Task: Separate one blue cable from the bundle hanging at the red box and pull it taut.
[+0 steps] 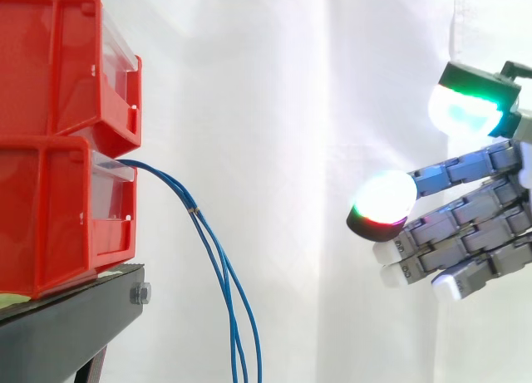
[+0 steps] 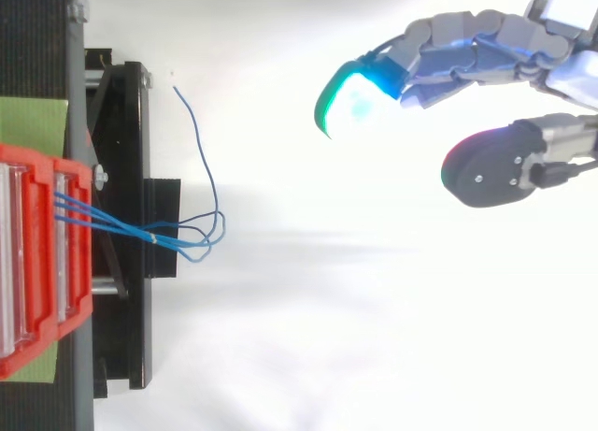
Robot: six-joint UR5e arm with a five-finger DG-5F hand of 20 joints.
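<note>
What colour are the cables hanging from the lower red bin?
The cables are blue, clearest in the side view.

Hand (image 1: 475, 218), grey segm. fingers, glowing grn/white pads, blk backs

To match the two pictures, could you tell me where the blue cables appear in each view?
Side view: the blue cables leave the red bins at left and hang to the bottom edge, left of centre.
Top view: the blue cables run rightward from the red bins at middle left, then loop, one end straying upward.
Shared landmark: the red bins, at each picture's left edge.
</note>
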